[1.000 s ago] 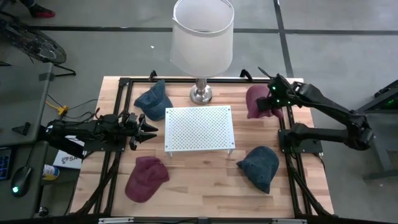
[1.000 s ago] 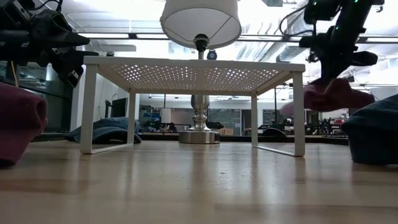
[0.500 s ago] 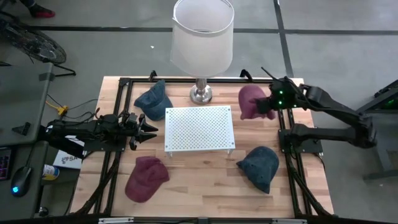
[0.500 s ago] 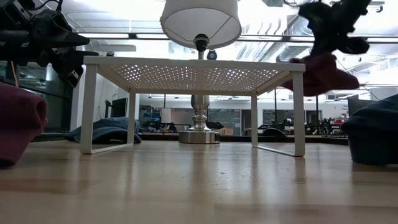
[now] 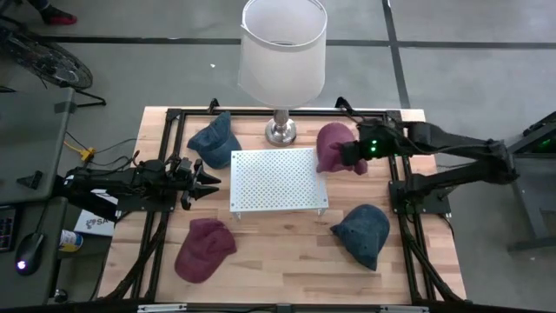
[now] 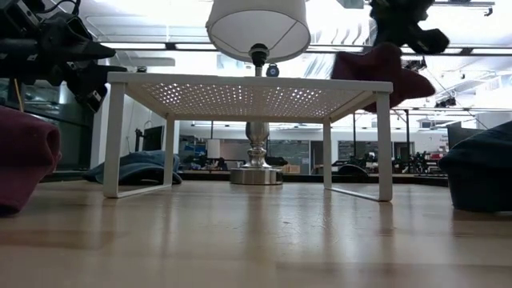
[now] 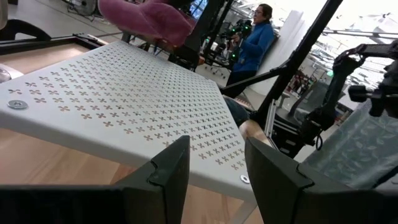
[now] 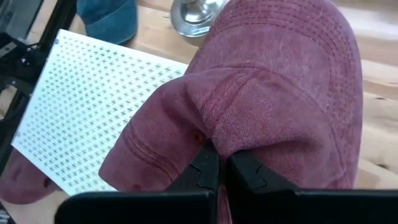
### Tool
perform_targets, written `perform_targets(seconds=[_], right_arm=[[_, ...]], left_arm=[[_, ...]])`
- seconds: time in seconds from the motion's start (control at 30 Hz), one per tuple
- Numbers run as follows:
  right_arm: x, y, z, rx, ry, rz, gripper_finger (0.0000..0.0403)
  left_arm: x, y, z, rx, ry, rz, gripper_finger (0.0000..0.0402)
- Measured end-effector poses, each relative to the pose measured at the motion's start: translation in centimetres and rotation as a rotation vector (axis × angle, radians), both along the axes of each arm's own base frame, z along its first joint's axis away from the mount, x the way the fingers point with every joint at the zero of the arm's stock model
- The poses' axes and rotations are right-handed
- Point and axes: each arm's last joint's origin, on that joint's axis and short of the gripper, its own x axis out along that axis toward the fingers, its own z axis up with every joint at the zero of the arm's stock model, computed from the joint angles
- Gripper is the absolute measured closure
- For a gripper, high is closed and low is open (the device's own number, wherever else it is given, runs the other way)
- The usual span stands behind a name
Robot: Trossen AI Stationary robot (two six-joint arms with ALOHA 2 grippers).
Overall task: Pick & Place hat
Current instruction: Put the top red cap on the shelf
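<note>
lamp (image 5: 281, 52) behind rack (image 5: 278, 178), caps around

We take the perforated rack (image 5: 279, 179) as landmark. The lamp (image 5: 281, 54) stands behind it. Hats lie at its rear left (image 5: 214, 140), front left (image 5: 204, 248) and front right (image 5: 362, 232). A fourth hat (image 5: 333, 146) hangs above its right rear corner.

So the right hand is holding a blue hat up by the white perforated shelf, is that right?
Not quite: the hat in the right hand is maroon, not blue, as the right wrist view shows. The rest holds: it is held up by the white perforated shelf.
</note>
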Motion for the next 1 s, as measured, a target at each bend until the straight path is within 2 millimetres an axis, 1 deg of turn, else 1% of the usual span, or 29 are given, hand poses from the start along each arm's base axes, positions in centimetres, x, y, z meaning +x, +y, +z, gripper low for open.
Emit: perform_targets(seconds=[0.23,0.43,0.83,1.0], right_arm=[[3.4,0.8,-0.2,0.019,-0.045,0.008,0.0402],[5.7,1.5,-0.1,0.026,-0.066,0.027,0.0402],[8.2,3.3,0.2,0.015,-0.059,0.044,0.0403],[8.4,3.8,0.3,0.026,-0.065,0.033,0.0403]], left_arm=[[0.0,0.0,0.0,0.0,0.0,-0.001,0.0247],[0.0,0.0,0.0,0.0,0.0,-0.001,0.0247],[0.0,0.0,0.0,0.0,0.0,-0.001,0.0247],[0.0,0.0,0.0,0.0,0.0,0.0,0.0247]])
